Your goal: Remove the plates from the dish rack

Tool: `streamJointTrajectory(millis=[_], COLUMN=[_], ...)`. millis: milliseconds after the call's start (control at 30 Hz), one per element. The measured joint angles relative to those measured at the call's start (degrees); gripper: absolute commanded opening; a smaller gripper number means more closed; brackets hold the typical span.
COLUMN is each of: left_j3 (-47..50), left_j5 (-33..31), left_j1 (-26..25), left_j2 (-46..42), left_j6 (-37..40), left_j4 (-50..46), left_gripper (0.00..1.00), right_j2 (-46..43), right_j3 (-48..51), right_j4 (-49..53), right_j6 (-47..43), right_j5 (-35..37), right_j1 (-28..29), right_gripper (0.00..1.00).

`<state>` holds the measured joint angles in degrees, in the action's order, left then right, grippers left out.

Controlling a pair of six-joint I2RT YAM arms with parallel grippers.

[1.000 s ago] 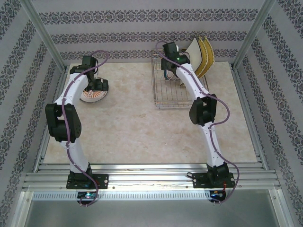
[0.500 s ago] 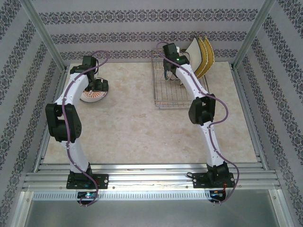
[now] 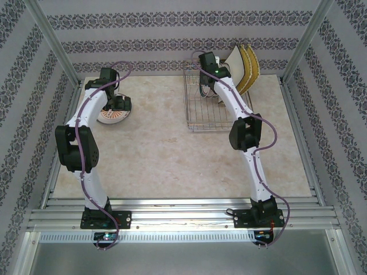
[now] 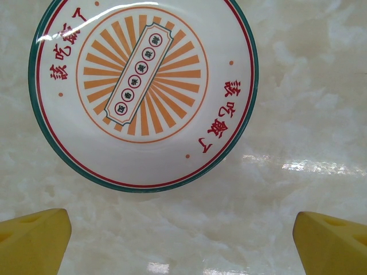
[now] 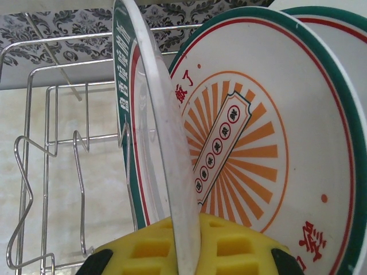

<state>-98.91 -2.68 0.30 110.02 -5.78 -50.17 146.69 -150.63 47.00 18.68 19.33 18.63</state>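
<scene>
Right tool (image 5: 188,247) clamped on the rim of an upright plate (image 5: 156,120) in the dish rack (image 3: 195,116); left tool (image 4: 183,243), jaws apart, over a flat plate (image 4: 143,91) on the worktop (image 4: 312,109).

We saw pale wallpapered walls (image 3: 172,43) banded with dark floral stripes enclosing a beige marble-patterned tabletop (image 3: 166,160), silver aluminium corner posts (image 3: 53,43) at the back, and light glaring off ribbed aluminium rails (image 3: 183,216) nearest us.
</scene>
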Motion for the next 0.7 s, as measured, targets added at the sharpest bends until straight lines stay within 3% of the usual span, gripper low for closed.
streamJointTrajectory(millis=[700], left_j3=[0.0], left_j5=[-0.2], left_j1=[-0.4], left_j2=[0.0], left_j6=[0.0], left_j4=[0.0], left_gripper=[1.0], right_j2=[-15.3], right_j3=[7.8], right_j4=[3.0], right_j6=[-3.7], right_j5=[2.1], right_j1=[0.8], right_gripper=[0.0])
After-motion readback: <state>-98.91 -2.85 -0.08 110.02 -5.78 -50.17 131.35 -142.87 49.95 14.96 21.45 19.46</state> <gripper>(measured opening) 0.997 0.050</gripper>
